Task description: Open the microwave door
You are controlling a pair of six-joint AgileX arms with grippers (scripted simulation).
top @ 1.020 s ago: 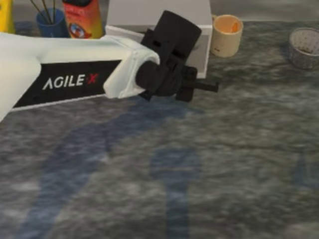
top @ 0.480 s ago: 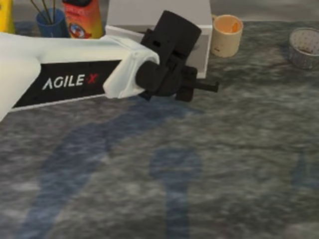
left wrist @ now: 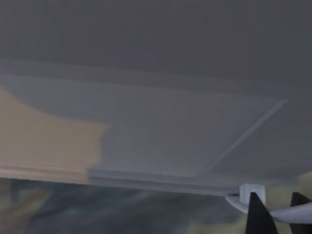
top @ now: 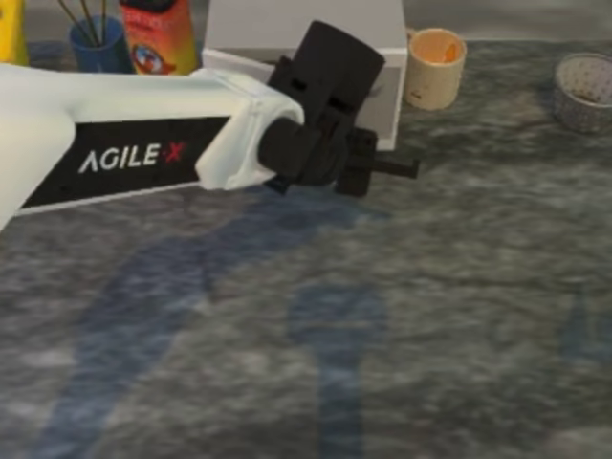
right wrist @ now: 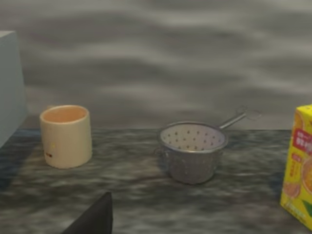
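The silver-grey microwave stands at the back middle of the table. My left arm reaches across from the left, and its black gripper is at the microwave's front right corner. In the left wrist view the microwave door fills the frame, with beige light falling on its face, and it stands ajar. The pale handle runs between the two dark fingertips, and my left gripper is shut on it. My right arm is out of the top view; one dark fingertip shows in the right wrist view.
A beige cup stands just right of the microwave and a metal colander sits at the far right. An orange carton and a blue pen cup stand left of it. A yellow juice box is near the colander.
My left arm has drawn back very slightly to the left, with the gripper still on the handle. Nothing else has moved.
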